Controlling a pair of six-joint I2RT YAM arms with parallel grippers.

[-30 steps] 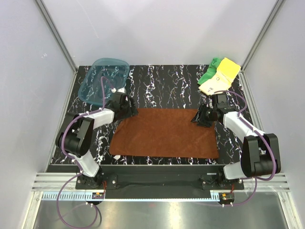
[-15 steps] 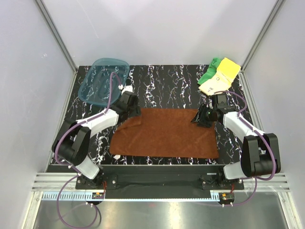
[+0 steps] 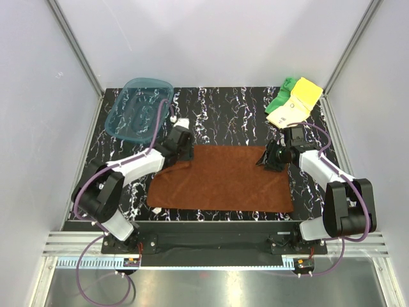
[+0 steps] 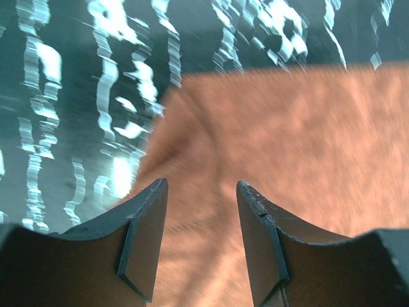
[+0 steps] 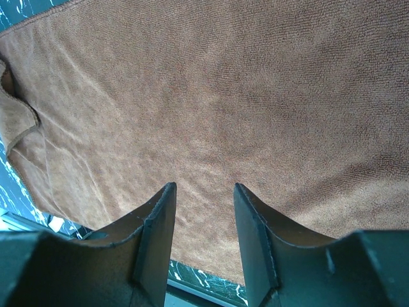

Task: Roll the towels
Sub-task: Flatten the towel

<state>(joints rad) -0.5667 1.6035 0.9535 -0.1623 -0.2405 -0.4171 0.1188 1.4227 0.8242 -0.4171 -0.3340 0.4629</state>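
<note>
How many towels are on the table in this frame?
3. The rust-brown towel lies spread in the middle of the table; the yellow towel and the green towel are heaped together at the far right corner. That heap could hide more.

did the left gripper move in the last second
Yes. In the top view the left gripper has slid right, away from the teal tray, along the far edge of the rust-brown towel.
</note>
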